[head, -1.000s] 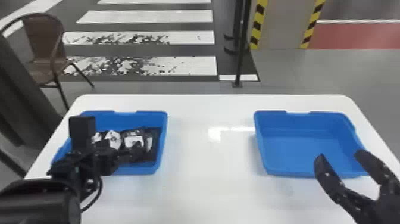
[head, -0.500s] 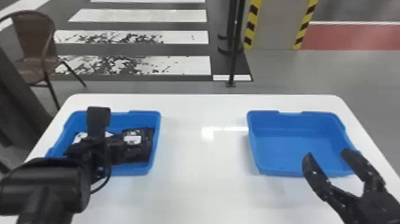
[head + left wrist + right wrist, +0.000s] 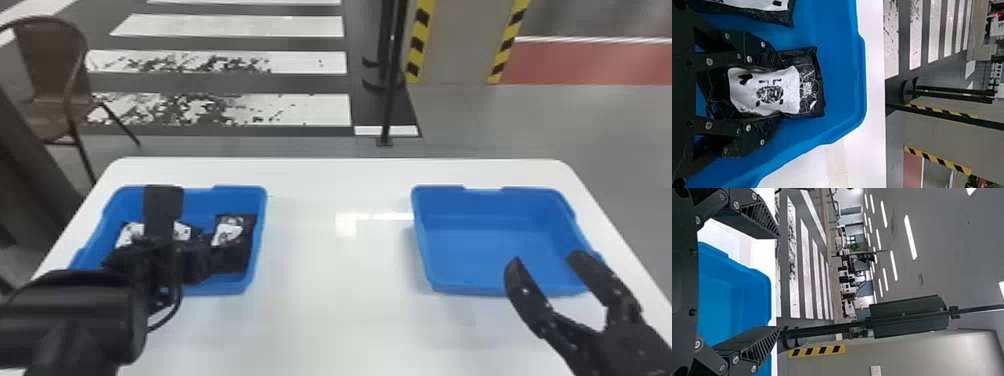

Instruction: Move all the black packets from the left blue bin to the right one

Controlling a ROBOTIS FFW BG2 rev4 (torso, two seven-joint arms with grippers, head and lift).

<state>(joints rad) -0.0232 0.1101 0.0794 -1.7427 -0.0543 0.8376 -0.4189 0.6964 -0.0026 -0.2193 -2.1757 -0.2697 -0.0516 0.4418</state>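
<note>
Have one black packet (image 3: 808, 80) pinched between the fingers of the left gripper (image 3: 781, 91), in contact at both sides, inside the left blue bin (image 3: 258, 240). Judged as the grasp step, just ahead of lifting. Next: keep the pinch firm, raise clear of the rim, then carry to the right of these fingers, over the table (image 3: 340, 320). Watch for slack wrapping slipping. Noted to the left of the pinching fingers, apart from them: another packet (image 3: 781, 16), due for a later pass. Found beyond the spread, unloaded fingers of the right gripper (image 3: 546, 259): the right blue bin (image 3: 480, 245), target for release. From left wrist view, read contact on both sides plus the white label (image 3: 766, 92) between the fingers; from head view, cannot confirm contact behind the arm, but get the whole route between bins.
</note>
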